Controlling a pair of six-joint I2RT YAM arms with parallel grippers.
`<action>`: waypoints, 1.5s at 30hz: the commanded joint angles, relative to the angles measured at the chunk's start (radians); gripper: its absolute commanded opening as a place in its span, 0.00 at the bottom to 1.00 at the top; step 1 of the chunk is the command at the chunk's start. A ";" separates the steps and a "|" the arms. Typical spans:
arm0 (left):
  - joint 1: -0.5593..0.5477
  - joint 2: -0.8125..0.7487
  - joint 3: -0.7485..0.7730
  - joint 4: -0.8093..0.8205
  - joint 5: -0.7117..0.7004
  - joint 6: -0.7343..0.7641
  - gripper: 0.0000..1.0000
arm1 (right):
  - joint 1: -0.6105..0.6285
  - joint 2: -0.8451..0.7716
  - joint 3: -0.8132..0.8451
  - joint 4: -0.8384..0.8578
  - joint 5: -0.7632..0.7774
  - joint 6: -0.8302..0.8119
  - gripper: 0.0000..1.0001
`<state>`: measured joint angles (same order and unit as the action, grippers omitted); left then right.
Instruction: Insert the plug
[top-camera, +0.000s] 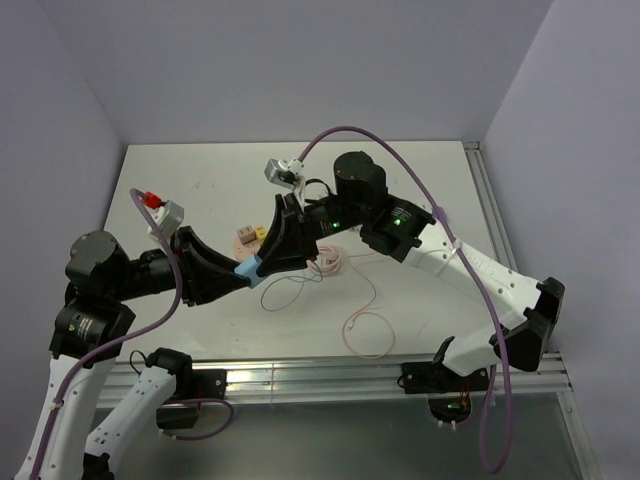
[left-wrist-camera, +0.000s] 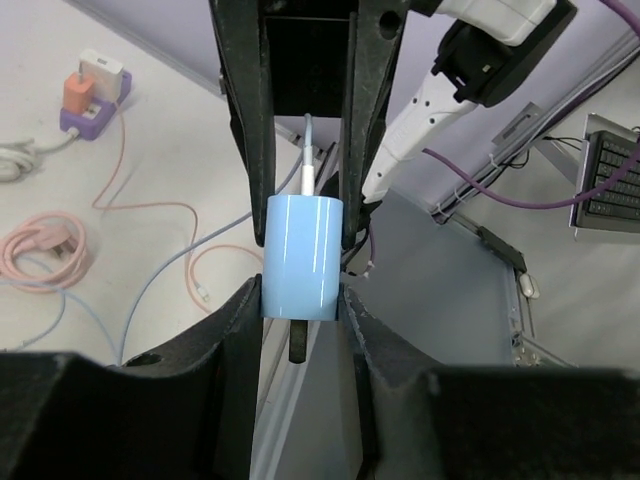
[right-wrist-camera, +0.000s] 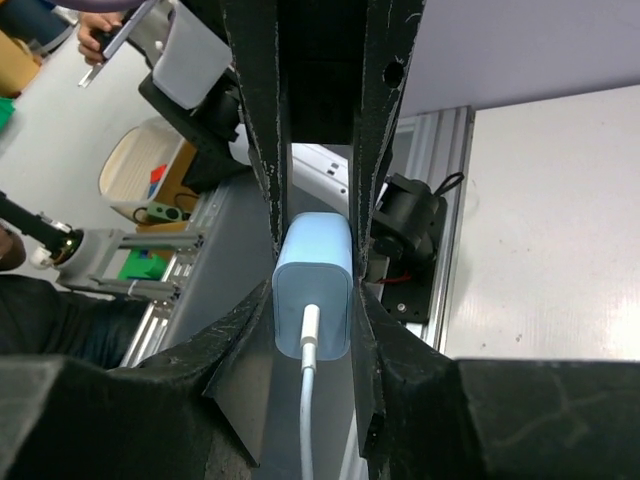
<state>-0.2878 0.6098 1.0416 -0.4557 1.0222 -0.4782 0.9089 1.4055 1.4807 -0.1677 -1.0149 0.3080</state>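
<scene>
A light blue charger block (top-camera: 251, 270) hangs above the table's near middle, gripped from both ends. My left gripper (top-camera: 243, 277) is shut on its lower end; in the left wrist view its fingertips (left-wrist-camera: 250, 305) pinch the block (left-wrist-camera: 300, 250), with a dark prong (left-wrist-camera: 297, 340) sticking out of its bottom edge in the picture. My right gripper (top-camera: 263, 262) is shut on the other end; in the right wrist view the block (right-wrist-camera: 312, 270) sits between its fingers (right-wrist-camera: 262, 305), a white cable plug (right-wrist-camera: 310, 335) seated in its face. A purple-and-orange socket block (left-wrist-camera: 88, 100) lies on the table.
A coiled pink cable (top-camera: 327, 262) and thin loose cables (top-camera: 365, 330) lie on the white table (top-camera: 420, 180). Small tan and yellow blocks (top-camera: 250, 236) sit mid-table. The aluminium rail (top-camera: 330, 378) runs along the near edge. Purple hoses arc over both arms.
</scene>
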 joint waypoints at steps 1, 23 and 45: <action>-0.002 0.051 0.038 -0.079 -0.155 0.036 0.16 | 0.022 0.009 0.036 0.023 0.059 -0.027 0.00; -0.002 -0.214 0.114 -0.321 -1.298 -0.140 0.99 | 0.120 0.715 0.926 -0.714 0.990 -0.050 0.00; -0.002 -0.251 -0.008 -0.255 -1.203 -0.122 0.96 | 0.120 1.010 1.006 -0.731 1.136 -0.069 0.00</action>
<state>-0.2913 0.3511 1.0466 -0.7624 -0.2031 -0.6037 1.0279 2.4012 2.4519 -0.9287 0.0692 0.2352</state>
